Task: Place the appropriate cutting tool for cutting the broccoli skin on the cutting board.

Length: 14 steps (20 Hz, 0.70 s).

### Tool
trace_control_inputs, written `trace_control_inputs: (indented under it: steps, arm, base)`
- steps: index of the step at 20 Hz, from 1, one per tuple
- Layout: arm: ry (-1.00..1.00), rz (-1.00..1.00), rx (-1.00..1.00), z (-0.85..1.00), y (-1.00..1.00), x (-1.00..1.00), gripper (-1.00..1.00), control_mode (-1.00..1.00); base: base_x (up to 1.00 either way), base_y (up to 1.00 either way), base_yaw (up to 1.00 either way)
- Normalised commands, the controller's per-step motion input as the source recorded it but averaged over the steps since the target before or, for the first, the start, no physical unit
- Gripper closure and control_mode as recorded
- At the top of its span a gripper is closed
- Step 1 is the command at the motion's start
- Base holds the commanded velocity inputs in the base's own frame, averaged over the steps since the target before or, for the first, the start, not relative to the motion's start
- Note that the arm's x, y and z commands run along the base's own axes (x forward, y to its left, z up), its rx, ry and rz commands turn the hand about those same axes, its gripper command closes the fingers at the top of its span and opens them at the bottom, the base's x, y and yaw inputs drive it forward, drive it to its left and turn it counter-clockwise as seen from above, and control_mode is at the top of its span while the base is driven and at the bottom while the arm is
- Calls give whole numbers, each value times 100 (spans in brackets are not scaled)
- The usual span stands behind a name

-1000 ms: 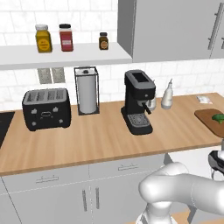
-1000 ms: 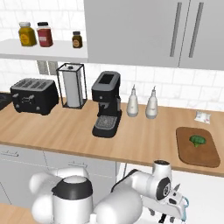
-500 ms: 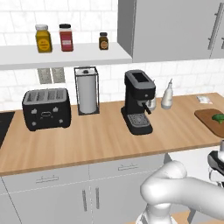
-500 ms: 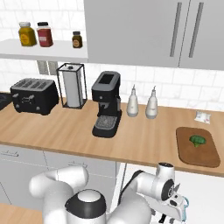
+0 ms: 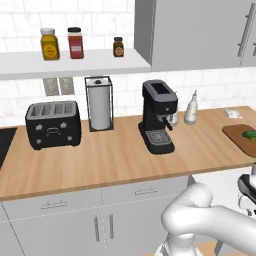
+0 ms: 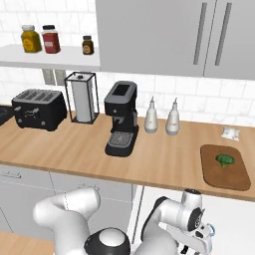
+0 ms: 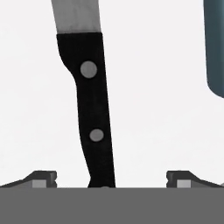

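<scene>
White surface | fingers wide apart | knife handle between, seemingly untouched

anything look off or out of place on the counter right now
Nothing stands out. The broccoli sits on the cutting board, and the toaster, coffee machine and two bottles stand upright, with no spill. In the hand view the open claw straddles a black-handled knife.

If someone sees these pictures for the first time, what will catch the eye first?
In the hand view, a knife with a black riveted handle lies between the open gripper fingertips. On the counter, the cutting board at the right holds the small green broccoli; the black coffee machine stands mid-counter.
</scene>
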Motion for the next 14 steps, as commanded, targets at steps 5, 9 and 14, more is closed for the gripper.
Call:
trace_control_inputs:
  steps: [5,9,14]
  arm:
    - [-1,-3,0,-18,0,6,-100,-100]
    - [0,-3,0,-19,0,3,-100,-100]
    - [-2,-4,0,-50,14,-10,100,-100]
  base:
    - [0,0,0]
    - [0,0,0]
    - [0,0,0]
